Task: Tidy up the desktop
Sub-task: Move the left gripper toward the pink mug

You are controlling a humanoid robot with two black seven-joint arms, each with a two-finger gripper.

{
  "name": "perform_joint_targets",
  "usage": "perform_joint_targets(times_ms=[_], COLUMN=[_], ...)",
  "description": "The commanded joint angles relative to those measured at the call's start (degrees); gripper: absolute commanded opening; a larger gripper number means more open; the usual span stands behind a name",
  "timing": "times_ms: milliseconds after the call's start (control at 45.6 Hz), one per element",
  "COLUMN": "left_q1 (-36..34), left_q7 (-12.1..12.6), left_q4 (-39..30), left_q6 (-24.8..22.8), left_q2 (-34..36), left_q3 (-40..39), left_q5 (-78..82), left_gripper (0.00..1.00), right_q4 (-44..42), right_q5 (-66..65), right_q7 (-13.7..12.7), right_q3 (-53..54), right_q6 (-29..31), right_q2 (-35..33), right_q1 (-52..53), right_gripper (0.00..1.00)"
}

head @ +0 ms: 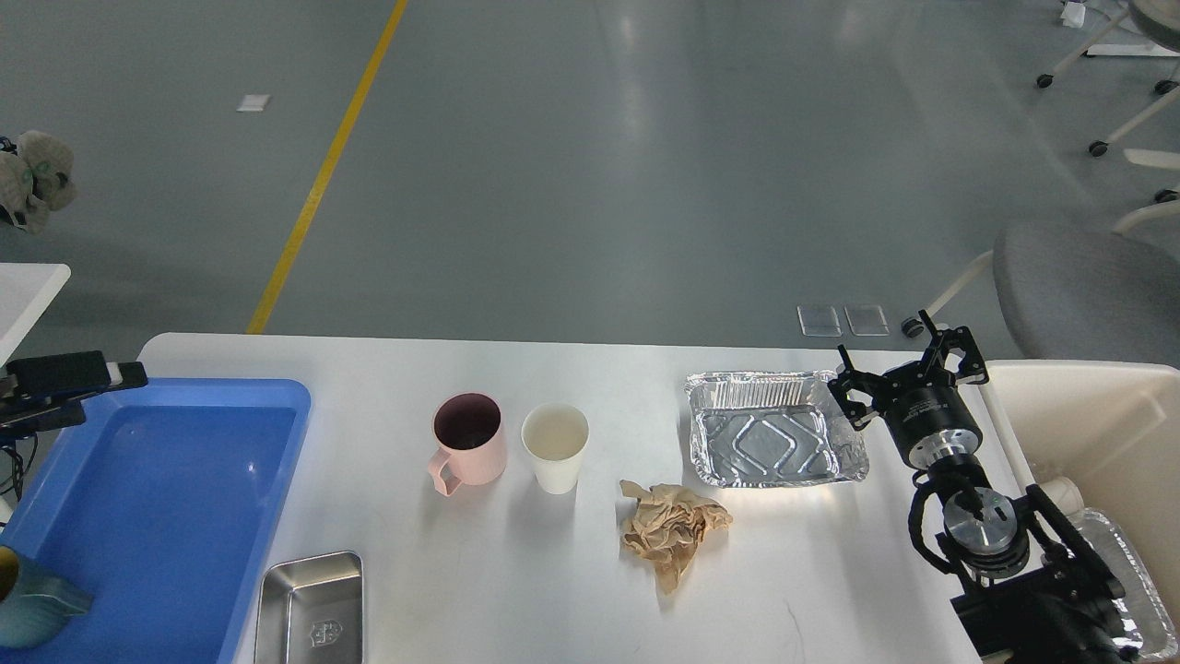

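Right gripper (908, 367) hovers over desktop (572, 572).

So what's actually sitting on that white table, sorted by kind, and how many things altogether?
Cups: 3, a pink mug, a white paper cup and a blue-green mug in the blue tray
Trays and pans: 3, a blue tray, a small steel tray and a foil pan
Crumpled paper: 1, the brown wad
Total: 7 on the desktop

Big white desktop (516, 590): smooth, matt. Crinkled shiny foil tray (774, 432). Small brushed-steel dish (312, 610). Rumpled brown paper wad (671, 527). Glossy blue plastic tray (147, 516).
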Motion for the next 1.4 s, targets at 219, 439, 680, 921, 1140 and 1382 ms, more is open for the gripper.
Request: perform_joint_targets(times_ms=[219, 439, 680, 921, 1140, 1382], left_q1=[-1.0, -4.1, -4.6, -13.5, -22.4, -22.6], left_q7=[-6.5, -8.9, -6.7, 12.7, 19.2, 20.2], left_q4=[-3.9, -3.0, -2.5, 6.4, 10.2, 18.9], left_q6=[-8.3, -11.0, -11.0, -16.5, -21.2, -20.9], left_q2=[18.4, 21.4, 20.1, -0.6, -19.3, -36.3], left_q3=[-1.0, -0.9, -1.3, -5.1, -4.2, -4.1], left_q5=[-0.5, -0.6, -0.7, 0.1, 3.5, 11.7], left_gripper=[0.98, 0.98, 0.98, 0.98, 0.98, 0.98], right_q4=[0.5, 0.5, 0.9, 1.0, 1.5, 1.5], right_q5=[0.0, 0.0, 0.0, 0.0, -0.1, -0.1], right_q7=[0.0, 0.0, -0.1, -0.1, 0.0, 0.0], right_q3=[0.0, 0.0, -0.1, -0.2, -0.2, -0.2], right_q6=[-0.3, -0.3, -0.1, -0.2, -0.4, -0.4], right_q2=[-0.9, -1.2, -1.6, -2.1, -3.5, -3.9], right_q1=[0.3, 0.5, 0.5, 0.5, 1.2, 2.5], right_gripper=[1.00, 1.00, 1.00, 1.00, 1.00, 1.00])
